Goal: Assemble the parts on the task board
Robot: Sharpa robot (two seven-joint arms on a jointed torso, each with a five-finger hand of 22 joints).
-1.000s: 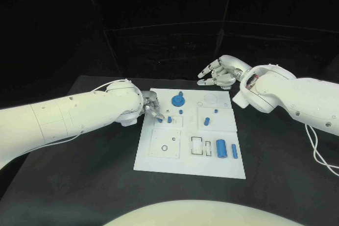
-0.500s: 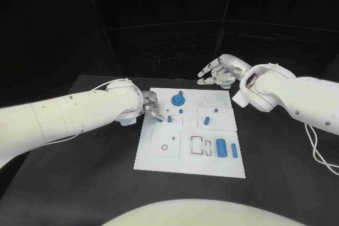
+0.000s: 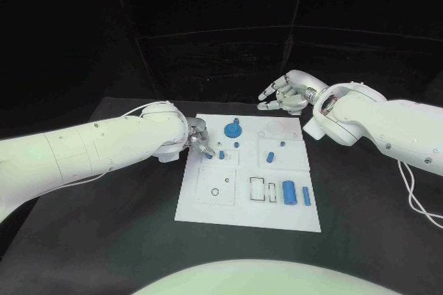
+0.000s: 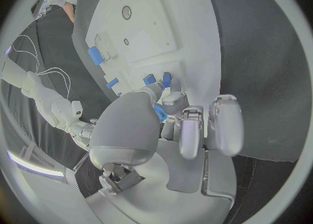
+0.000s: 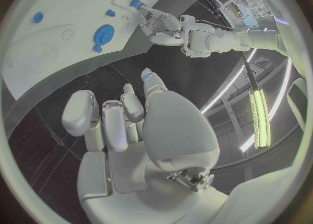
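The white task board [image 3: 209, 208] lies in the middle of the black table. My left hand [image 3: 198, 141] hovers over its left edge and pinches a small blue part [image 4: 159, 112] between thumb and finger. Just beyond the fingertips one short blue peg stands in the board, also seen as a blue peg [image 3: 221, 155] in the head view. A blue gear [image 3: 232, 128] sits near the far edge. My right hand [image 3: 288, 95] hangs past the board's far edge, fingers curled in with nothing visible in them.
More blue parts lie on the board: an oblong piece [image 3: 271, 157], a large cylinder [image 3: 290, 192] and a thin bar [image 3: 305, 196] at the near right. A black ring [image 3: 215, 193] and rectangular slots [image 3: 263, 190] are nearby. A white cable [image 3: 415, 192] trails at the right.
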